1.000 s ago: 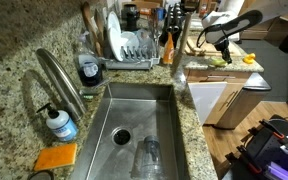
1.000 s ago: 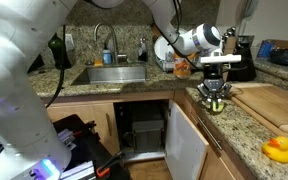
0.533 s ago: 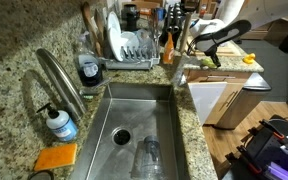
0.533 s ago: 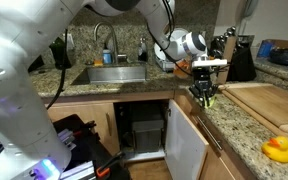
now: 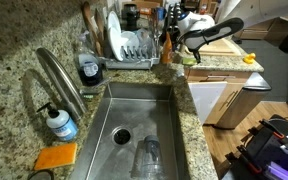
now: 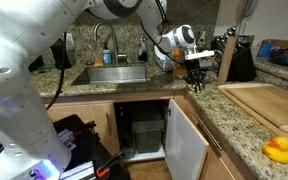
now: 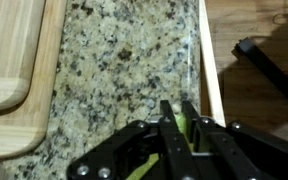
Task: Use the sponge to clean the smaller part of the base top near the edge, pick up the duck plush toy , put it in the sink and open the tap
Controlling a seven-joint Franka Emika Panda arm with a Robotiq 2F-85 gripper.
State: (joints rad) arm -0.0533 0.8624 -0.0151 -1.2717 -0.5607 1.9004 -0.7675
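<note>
My gripper (image 7: 179, 104) is shut on the yellow-green sponge (image 7: 180, 122) and holds it low over the narrow strip of granite base top (image 7: 114, 70) by the counter's edge. In both exterior views the gripper (image 5: 189, 50) (image 6: 194, 78) hangs over the strip to the right of the sink (image 5: 162, 105) (image 6: 88, 77); I cannot tell whether the sponge touches the stone. The yellow duck plush toy sits on the counter far from the gripper, and also shows as a small yellow-orange shape (image 5: 250, 59). The arched tap (image 5: 59, 80) (image 6: 104, 40) stands behind the basin.
A glass (image 5: 149, 155) lies in the sink near the drain (image 5: 121, 135). A soap bottle (image 5: 59, 122) and an orange pad (image 5: 56, 157) are beside the tap. A dish rack (image 5: 129, 48) is near the gripper. A wooden cutting board (image 6: 269, 100) (image 7: 9, 70) lies on the counter.
The gripper with the sponge has moved along the counter strip away from the duck and the cutting board, toward the dish rack end by the sink.
</note>
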